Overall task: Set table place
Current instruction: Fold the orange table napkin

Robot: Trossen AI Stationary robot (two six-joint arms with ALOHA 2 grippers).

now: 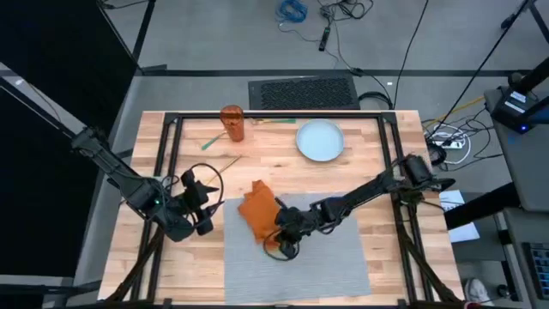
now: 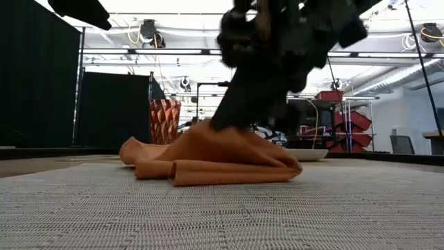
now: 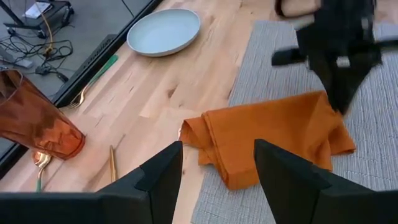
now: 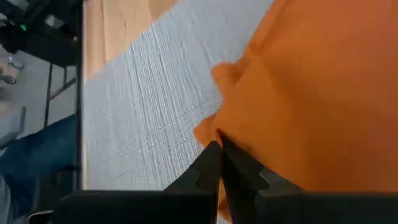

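Right wrist view shows your right gripper [image 4: 219,146] pinched on the napkin [image 4: 311,93] over the placemat [image 1: 296,249]; a thin fold may slip. Left gripper [image 3: 217,165] waits, spread, beside the mat.

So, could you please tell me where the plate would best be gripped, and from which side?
Probably at the rim: the plate lies flat on the table, shallow with a raised edge. Its near edge, facing the placemat, looks clear, so the right gripper could come from that side, from above.

right claw [image 1: 281,230] on napkin [image 1: 256,213] | placemat [image 1: 334,257] beneath | plate [image 1: 320,140] far
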